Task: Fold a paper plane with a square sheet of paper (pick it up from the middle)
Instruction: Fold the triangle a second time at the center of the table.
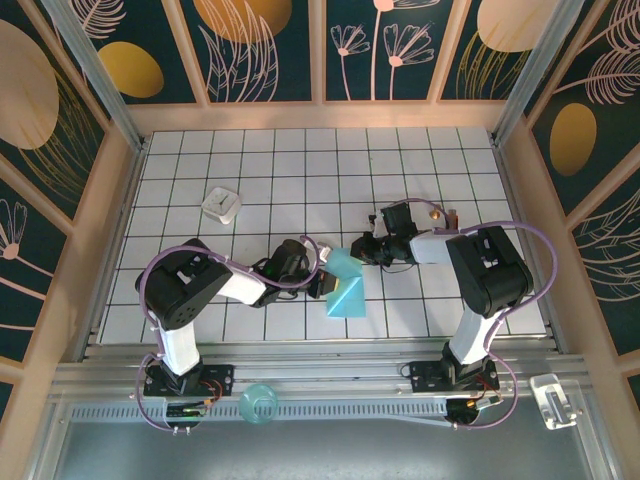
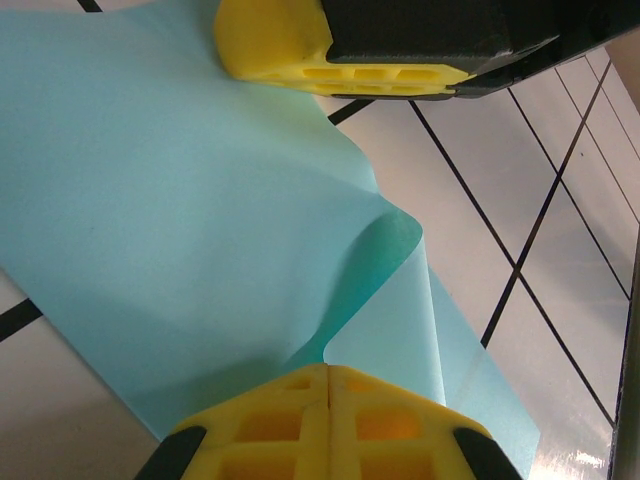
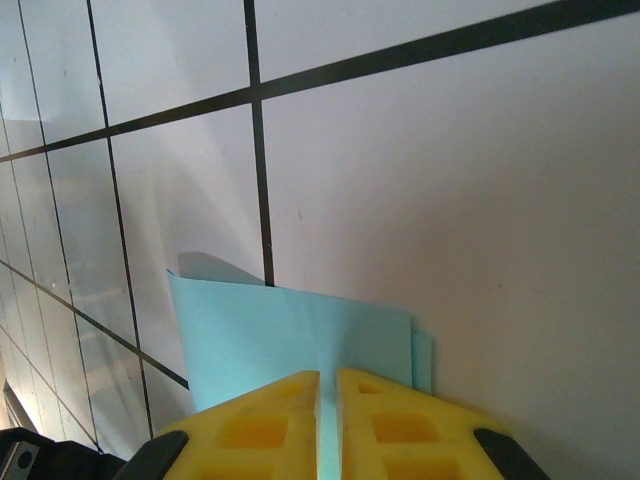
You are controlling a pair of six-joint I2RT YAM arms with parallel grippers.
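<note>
White grid table [image 1: 300, 160] sat boxed in by dark floral wall panels [image 1: 265, 40]. Near its middle, a little toward 6 o'clock, lay the light-blue sheet of paper [image 1: 348, 295], partly folded, one flap raised off the tiles. The left gripper [image 1: 322, 285] met it from 9 o'clock; in the left wrist view its yellow fingers [image 2: 270, 425] were pressed together on the sheet's curled edge [image 2: 180, 200]. The right gripper [image 1: 358, 252] came in at the sheet's 12 o'clock corner, and its own camera showed its fingers [image 3: 255, 425] nearly touching, with a sliver of blue paper [image 3: 290, 330] pinched between them. A small white square block [image 1: 221, 204] stood well apart at 10 o'clock. Bare tiles ran from 11 to 2 o'clock up to the far wall.
</note>
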